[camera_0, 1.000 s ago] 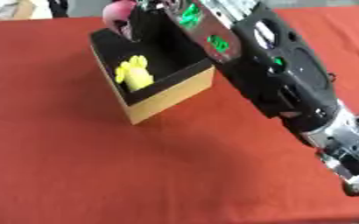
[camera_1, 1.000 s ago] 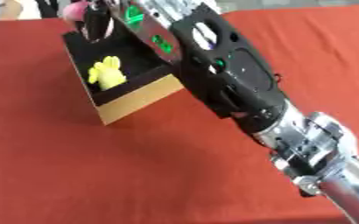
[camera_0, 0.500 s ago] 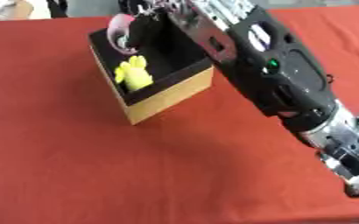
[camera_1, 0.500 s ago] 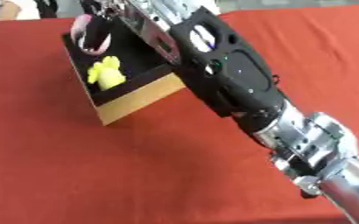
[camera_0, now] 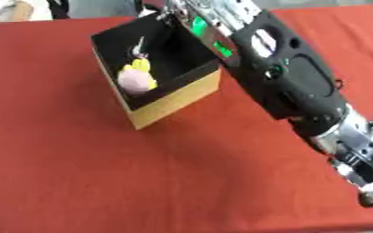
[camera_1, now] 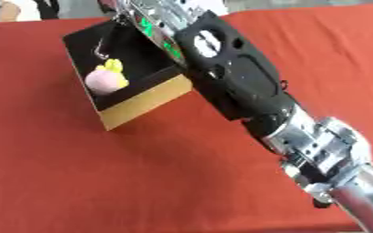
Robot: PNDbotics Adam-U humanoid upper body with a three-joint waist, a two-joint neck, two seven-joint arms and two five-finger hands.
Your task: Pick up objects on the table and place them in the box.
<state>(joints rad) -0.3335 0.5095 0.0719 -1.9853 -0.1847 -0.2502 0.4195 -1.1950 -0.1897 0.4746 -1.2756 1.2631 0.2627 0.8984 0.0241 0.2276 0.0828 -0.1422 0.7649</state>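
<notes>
An open cardboard box (camera_0: 176, 101), black inside and tan outside, stands at the back left of the red table. In it a round pink thing (camera_0: 134, 80) lies against a yellow thing (camera_0: 143, 66). My right arm (camera_0: 286, 78) reaches in from the lower right and ends over the box's far side. The forearm hides most of my right hand (camera_0: 138, 47). One slim bent finger shows, pointing down into the box just above the pink thing, apart from it and holding nothing. My left hand is out of sight.
The red cloth (camera_0: 78, 173) covers the table around the box. Its front edge (camera_1: 182, 229) runs along the bottom of the right eye view. Something white (camera_0: 2, 10) lies beyond the far left edge.
The pink thing, held above the box's far rim before, has been let go and now lies inside on the yellow thing. My right hand has moved down slightly.
</notes>
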